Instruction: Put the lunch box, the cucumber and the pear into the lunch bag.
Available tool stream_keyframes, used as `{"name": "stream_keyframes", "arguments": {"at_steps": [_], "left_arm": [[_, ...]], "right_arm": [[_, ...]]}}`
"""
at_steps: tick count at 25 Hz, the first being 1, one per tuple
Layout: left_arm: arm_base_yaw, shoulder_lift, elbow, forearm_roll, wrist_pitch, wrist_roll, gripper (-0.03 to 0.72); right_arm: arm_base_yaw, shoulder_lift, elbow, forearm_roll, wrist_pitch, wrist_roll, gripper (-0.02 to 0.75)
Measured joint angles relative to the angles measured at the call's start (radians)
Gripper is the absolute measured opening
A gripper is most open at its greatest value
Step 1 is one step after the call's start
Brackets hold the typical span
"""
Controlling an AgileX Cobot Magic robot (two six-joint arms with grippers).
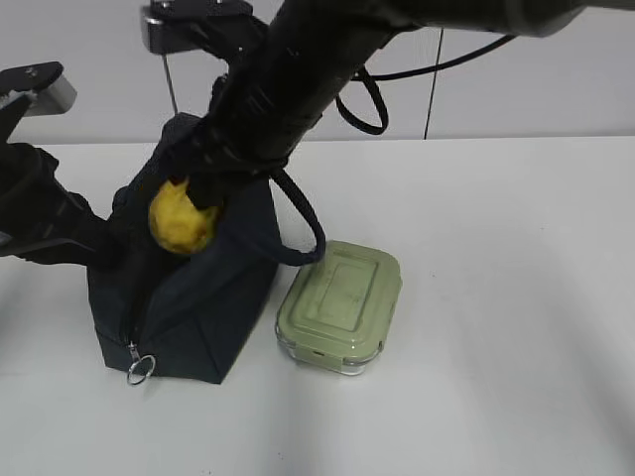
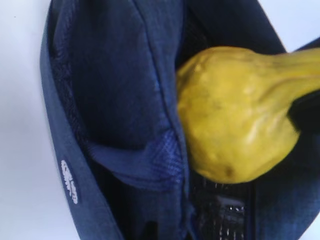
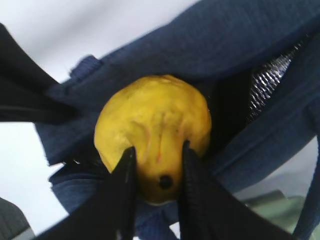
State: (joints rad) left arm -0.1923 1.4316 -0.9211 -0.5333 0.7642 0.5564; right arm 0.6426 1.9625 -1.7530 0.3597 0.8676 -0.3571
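Pear clamped in right jaws at open lunch bag mouth, left jaws together, lunch box lidded beside bag

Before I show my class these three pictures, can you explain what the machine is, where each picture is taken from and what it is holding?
It is a robot with two arms. One picture looks at the white table from outside; the other two come from cameras on its wrists. The right gripper holds a yellow pear over the open navy lunch bag. The left gripper seems to be pinching the bag's edge, though that is hidden. A lunch box with a green lid waits beside the bag. No cucumber shows.
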Motion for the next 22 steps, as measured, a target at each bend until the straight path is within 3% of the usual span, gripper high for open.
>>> {"name": "stream_keyframes", "arguments": {"at_steps": [4, 8, 11, 14, 15, 22], "left_arm": [[0.0, 0.0, 0.0, 0.0, 0.0, 0.0, 0.002], [0.0, 0.0, 0.0, 0.0, 0.0, 0.0, 0.002], [0.0, 0.0, 0.0, 0.0, 0.0, 0.0, 0.002], [0.0, 0.0, 0.0, 0.0, 0.0, 0.0, 0.002], [0.0, 0.0, 0.0, 0.0, 0.0, 0.0, 0.002], [0.0, 0.0, 0.0, 0.0, 0.001, 0.0, 0.002]], "right_arm": [[-0.001, 0.021, 0.0, -0.115, 0.058, 0.045, 0.158], [-0.001, 0.037, 0.0, -0.129, 0.076, 0.053, 0.164], [-0.001, 0.051, 0.0, -0.086, 0.076, 0.039, 0.274], [0.001, 0.053, 0.0, -0.035, 0.058, 0.028, 0.496], [0.001, 0.053, 0.0, -0.018, 0.045, 0.027, 0.53], [0.001, 0.023, 0.0, 0.005, 0.002, 0.036, 0.552]]}}
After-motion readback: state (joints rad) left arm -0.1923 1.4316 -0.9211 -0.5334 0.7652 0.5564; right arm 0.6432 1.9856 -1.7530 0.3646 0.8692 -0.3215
